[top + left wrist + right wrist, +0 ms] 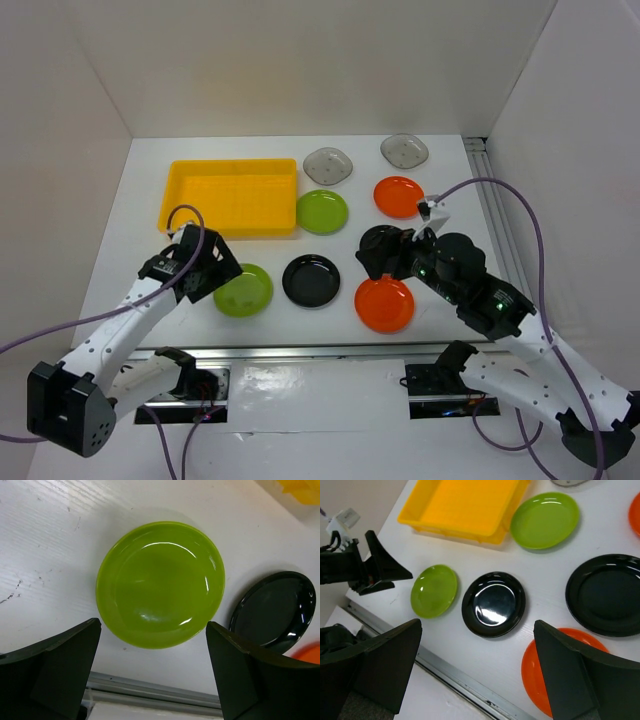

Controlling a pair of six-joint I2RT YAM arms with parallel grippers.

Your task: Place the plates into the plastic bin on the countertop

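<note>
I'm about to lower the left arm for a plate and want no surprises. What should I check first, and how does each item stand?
1. Left fingers open: ok.
2. Near lime green plate framed between them: ok.
3. That plate apart from the black plate beside it: ok.
4. Yellow bin has room: ok, nothing in it.
5. Right fingers open, holding nothing, away from the bin: ok.
6. Height of the left fingers above the plate's rim: cannot tell.
</note>
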